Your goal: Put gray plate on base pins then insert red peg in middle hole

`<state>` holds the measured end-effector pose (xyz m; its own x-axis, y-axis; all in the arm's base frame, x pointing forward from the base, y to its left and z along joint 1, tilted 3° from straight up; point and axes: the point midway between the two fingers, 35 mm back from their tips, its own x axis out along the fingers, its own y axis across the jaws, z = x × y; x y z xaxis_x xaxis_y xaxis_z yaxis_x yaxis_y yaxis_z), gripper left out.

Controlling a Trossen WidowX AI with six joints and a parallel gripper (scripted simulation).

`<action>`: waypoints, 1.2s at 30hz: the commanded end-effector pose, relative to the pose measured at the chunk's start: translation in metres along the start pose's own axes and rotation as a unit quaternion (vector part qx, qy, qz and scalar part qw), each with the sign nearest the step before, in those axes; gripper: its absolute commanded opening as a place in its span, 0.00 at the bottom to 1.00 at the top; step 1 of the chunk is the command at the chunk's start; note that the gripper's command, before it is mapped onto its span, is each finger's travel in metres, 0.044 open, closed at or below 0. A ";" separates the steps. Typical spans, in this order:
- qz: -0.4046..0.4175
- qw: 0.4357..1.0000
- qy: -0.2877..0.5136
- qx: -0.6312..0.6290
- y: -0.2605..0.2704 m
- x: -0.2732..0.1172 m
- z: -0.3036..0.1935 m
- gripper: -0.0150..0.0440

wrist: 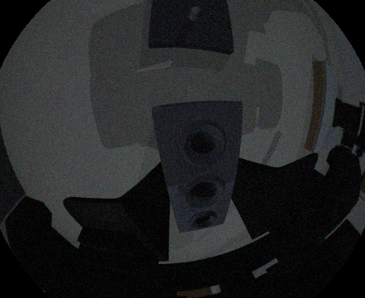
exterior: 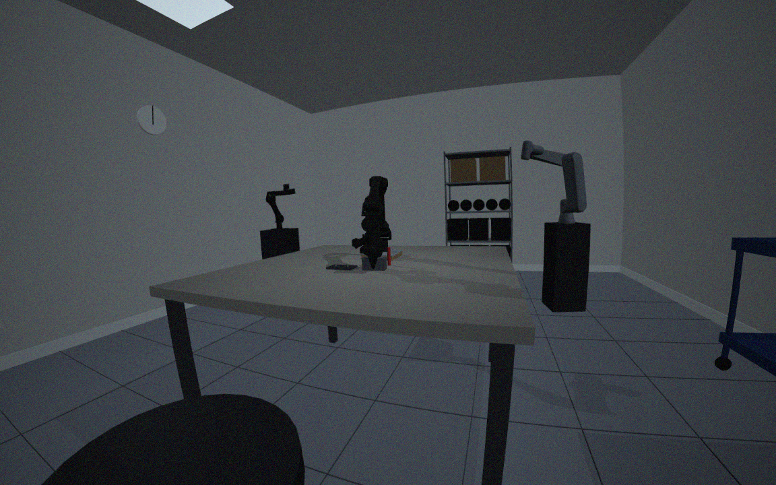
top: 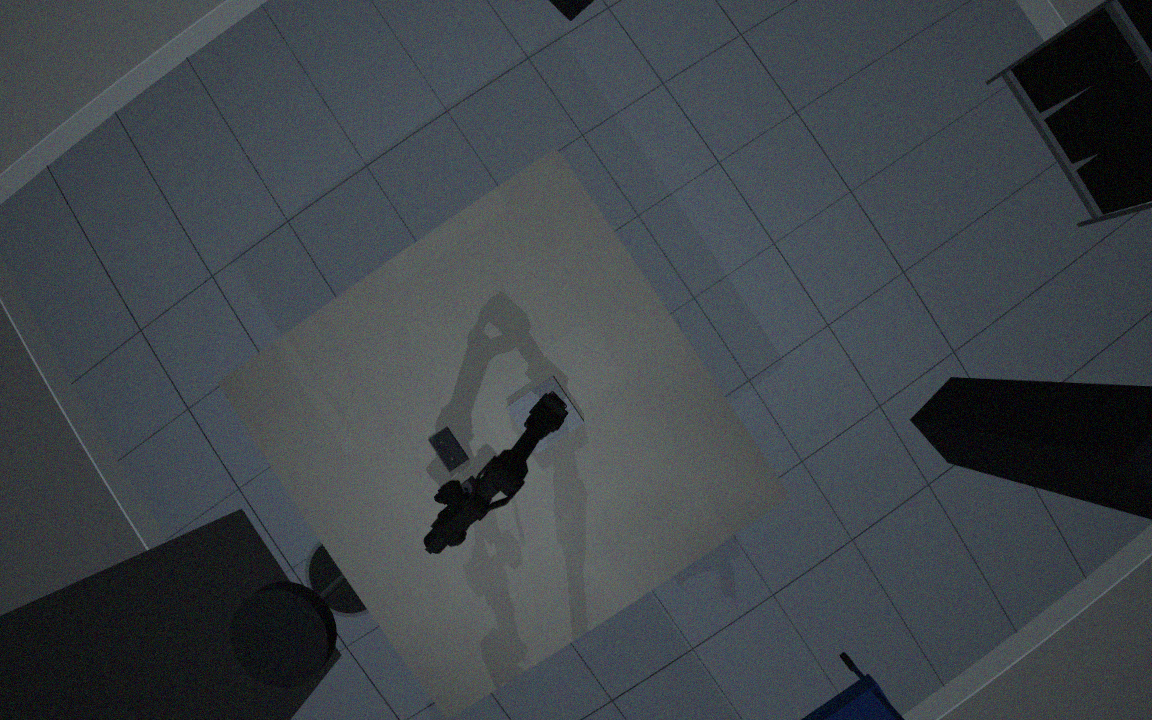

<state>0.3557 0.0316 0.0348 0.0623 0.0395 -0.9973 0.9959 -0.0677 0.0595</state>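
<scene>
Dim room, pale table. At centre of the wrist view the gray plate, three holes visible, is gripped between the half-closed fingers of the gripper. Above it lies the dark base. First step judged underway; lifting, carrying and aligning over the pins are required next.

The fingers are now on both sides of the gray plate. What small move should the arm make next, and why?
Probably a short, straight lift. The gripper looks shut on the gray plate, with its fingers against the plate's long edges. The plate is apart from the dark base and its pins. Raising it first should free it for carrying there.
</scene>
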 end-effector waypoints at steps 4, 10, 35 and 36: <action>0.000 1.000 -0.002 0.003 0.000 -0.001 0.000 0.25; 0.000 1.000 -0.002 0.003 0.003 -0.019 0.000 0.25; 0.000 1.000 -0.002 0.003 -0.001 -0.098 -0.003 0.25; 0.000 1.000 -0.002 0.003 -0.002 -0.101 -0.003 0.25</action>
<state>0.3502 0.0314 0.1250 0.0624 0.0395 -0.9973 0.9959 -0.0675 0.0596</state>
